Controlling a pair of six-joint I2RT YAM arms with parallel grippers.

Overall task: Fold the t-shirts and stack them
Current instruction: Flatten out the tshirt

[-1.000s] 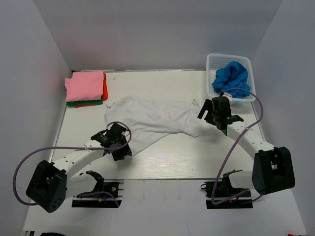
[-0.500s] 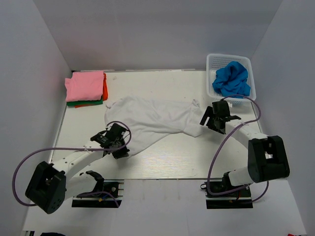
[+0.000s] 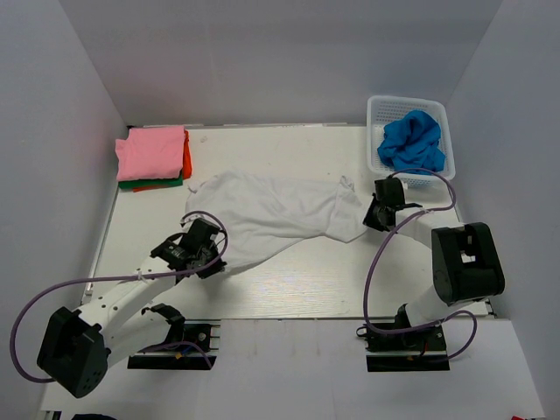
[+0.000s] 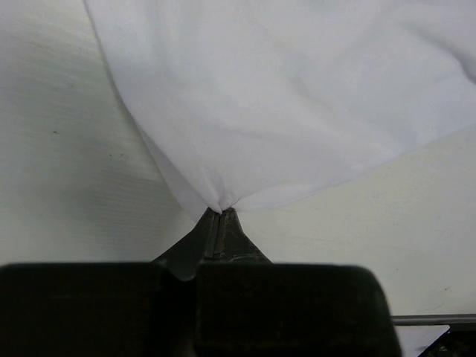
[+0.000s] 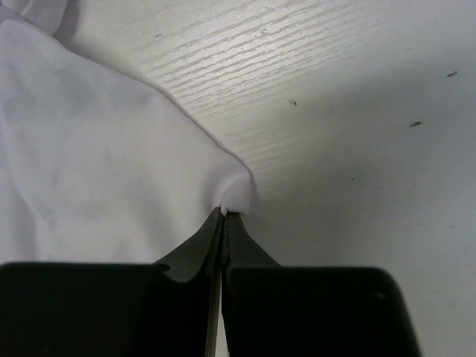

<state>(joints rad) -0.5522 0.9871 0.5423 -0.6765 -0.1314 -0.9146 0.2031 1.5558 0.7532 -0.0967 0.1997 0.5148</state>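
A crumpled white t-shirt [image 3: 271, 214] lies spread across the middle of the table. My left gripper [image 3: 215, 262] is shut on its near left corner; in the left wrist view the cloth [image 4: 297, 97] bunches into the closed tips [image 4: 221, 212]. At the shirt's right end, my right gripper [image 3: 367, 217] is shut on a fold of the edge [image 5: 97, 171], which is pinched at the tips [image 5: 225, 214]. A bright blue t-shirt [image 3: 409, 140] sits crumpled in the basket. Folded pink [image 3: 151, 151], orange-red [image 3: 187, 157] and green [image 3: 140, 184] t-shirts are stacked at the back left.
The white lattice basket [image 3: 376, 109] stands at the back right corner. White walls enclose the table on three sides. The arm bases and purple cables sit along the near edge.
Both grippers have shut on the white t-shirt. The right gripper came down onto the shirt's right edge; the left one shifted slightly up and left with the corner.
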